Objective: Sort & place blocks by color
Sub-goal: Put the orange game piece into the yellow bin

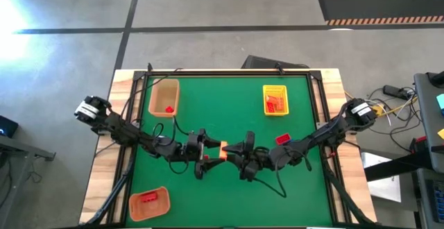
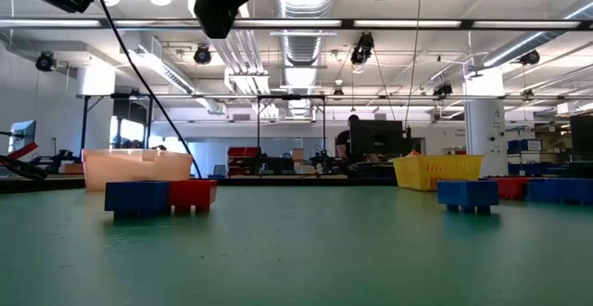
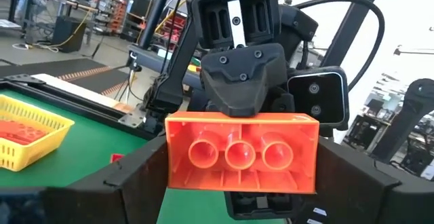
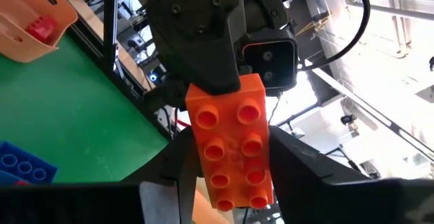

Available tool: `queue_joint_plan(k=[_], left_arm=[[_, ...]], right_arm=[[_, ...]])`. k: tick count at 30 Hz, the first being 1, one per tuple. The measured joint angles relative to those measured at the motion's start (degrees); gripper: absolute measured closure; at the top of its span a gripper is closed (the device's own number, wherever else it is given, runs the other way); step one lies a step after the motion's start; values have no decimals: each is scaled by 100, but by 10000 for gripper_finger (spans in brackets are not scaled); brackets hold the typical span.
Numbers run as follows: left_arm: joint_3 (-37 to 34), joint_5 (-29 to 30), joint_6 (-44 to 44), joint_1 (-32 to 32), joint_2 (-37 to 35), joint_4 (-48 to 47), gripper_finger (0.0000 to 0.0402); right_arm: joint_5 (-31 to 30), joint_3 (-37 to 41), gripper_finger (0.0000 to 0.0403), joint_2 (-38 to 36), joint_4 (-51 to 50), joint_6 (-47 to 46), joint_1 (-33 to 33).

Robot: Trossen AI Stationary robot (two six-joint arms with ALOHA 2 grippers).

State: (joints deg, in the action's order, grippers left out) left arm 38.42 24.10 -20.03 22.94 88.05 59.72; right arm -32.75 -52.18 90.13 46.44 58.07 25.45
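Note:
An orange two-by-four brick [image 1: 223, 149] hangs in mid-air over the table's middle, between my two grippers. My left gripper [image 1: 211, 149] comes at it from the left and my right gripper [image 1: 236, 149] from the right, both shut on it. The left wrist view shows the brick's hollow underside [image 3: 241, 153]. The right wrist view shows its studded top [image 4: 234, 142]. A red brick [image 1: 282, 139] lies on the mat by the right arm. Blue and red bricks [image 2: 139, 197] [image 2: 468, 195] rest on the mat in the low view. My left gripper pinches the orange brick by its two short ends [image 3: 173, 156], fingers [image 3: 135, 180] level and lying across its length. The brick is lifted clear and level. My right gripper has the same brick by its long sides [image 4: 264, 149], one finger [image 4: 298, 170] on each side, coming level from the table's right.
A tan tray [image 1: 164, 97] at far left holds a red brick. A yellow tray [image 1: 275, 99] at far right holds orange bricks. An orange tray [image 1: 149, 203] at near left holds a red brick. Cables trail from both arms over the green mat [image 1: 222, 104].

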Motion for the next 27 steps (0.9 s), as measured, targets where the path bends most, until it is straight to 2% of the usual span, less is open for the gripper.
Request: queue_joint_plan(k=[10,15,20,24,27], left_arm=[[-22,177,55,-72,0,-376,53],[-156,254,494,-85,-120,-434,39],[-246,326,1135,-85,-592,-991,38],[-246,576,1269,-85,-1030,-1945,38],[-246,804,1176,-83,-1261,-2510,37]], right_arm=[[-28,2,275,0,-458,-491,-7],[-250,2,275,-116,-980,-815,-9],[-592,38,275,-552,-2240,-1679,-195],[-677,188,275,-1141,-3652,-2909,-627],[-777,318,275,-1701,-4916,-4130,-1224]])
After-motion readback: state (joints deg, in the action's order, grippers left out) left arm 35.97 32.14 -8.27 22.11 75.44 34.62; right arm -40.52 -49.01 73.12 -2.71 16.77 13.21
